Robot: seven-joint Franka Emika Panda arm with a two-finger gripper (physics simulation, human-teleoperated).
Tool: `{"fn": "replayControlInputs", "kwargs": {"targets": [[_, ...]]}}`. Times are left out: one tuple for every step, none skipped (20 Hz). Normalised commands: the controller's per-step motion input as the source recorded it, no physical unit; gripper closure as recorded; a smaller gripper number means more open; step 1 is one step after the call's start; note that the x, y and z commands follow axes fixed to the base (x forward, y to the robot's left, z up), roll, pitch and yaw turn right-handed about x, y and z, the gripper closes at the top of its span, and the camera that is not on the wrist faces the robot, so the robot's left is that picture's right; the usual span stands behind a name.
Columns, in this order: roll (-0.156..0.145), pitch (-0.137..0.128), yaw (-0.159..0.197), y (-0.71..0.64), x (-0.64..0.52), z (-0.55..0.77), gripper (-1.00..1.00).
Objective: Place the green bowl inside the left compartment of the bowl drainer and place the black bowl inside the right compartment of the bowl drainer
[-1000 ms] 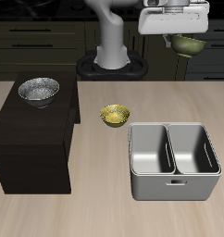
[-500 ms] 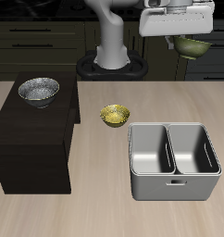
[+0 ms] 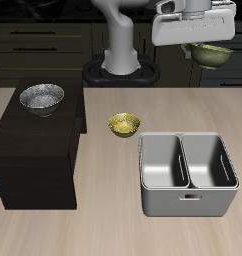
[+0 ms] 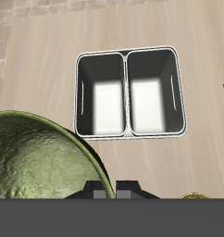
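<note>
High above the table's back, my gripper (image 3: pixel 207 47) is shut on the green bowl (image 3: pixel 211 54), which hangs beneath it. In the wrist view the green bowl (image 4: pixel 40 157) fills the foreground, its glossy mottled inside facing the camera, and the fingertips show at its rim. The bowl drainer (image 3: pixel 188 174) sits on the table below, nearer the front edge, both wells empty; the wrist view shows the bowl drainer (image 4: pixel 129 93) from straight above. The black bowl (image 3: pixel 41 97) rests on top of the dark cabinet, far from the gripper.
A dark-brown wooden cabinet (image 3: pixel 35 150) stands beside the drainer, across a strip of table. A small yellow-gold bowl (image 3: pixel 123 124) sits on the table between the cabinet and the drainer, behind the drainer's corner.
The gripper has carried the green bowl a little sideways, toward the spot above the drainer, and tilted it slightly. Nothing else moved.
</note>
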Motion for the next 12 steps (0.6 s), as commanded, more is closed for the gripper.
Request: {"fn": "replayControlInputs", "kwargs": {"targets": [[0.041, -0.043, 0.071, 0.12, 0.15, 0.09, 1.0], [-0.024, -0.007, 0.054, 0.02, 0.18, 0.13, 1.0], [-0.013, -0.002, -0.035, -0.01, 0.19, 0.07, 1.0], [0.031, -0.023, 0.066, 0.13, 0.29, 0.06, 1.0], [-0.052, 0.028, -0.009, -0.13, 0.31, 0.09, 1.0], [-0.024, 0.036, -0.062, -0.07, 0.21, 0.06, 1.0], [-0.006, -0.028, 0.064, -0.03, 0.24, 0.1, 1.0], [-0.032, 0.036, -0.06, -0.14, 0.33, 0.05, 1.0], [0.029, -0.018, 0.047, 0.02, 0.22, 0.03, 1.0], [-0.008, 0.033, -0.018, -0.1, 0.26, 0.04, 1.0], [-0.01, -0.014, -0.004, -0.01, 0.21, 0.07, 1.0], [0.049, -0.043, 0.056, 0.07, 0.17, 0.09, 1.0]]}}
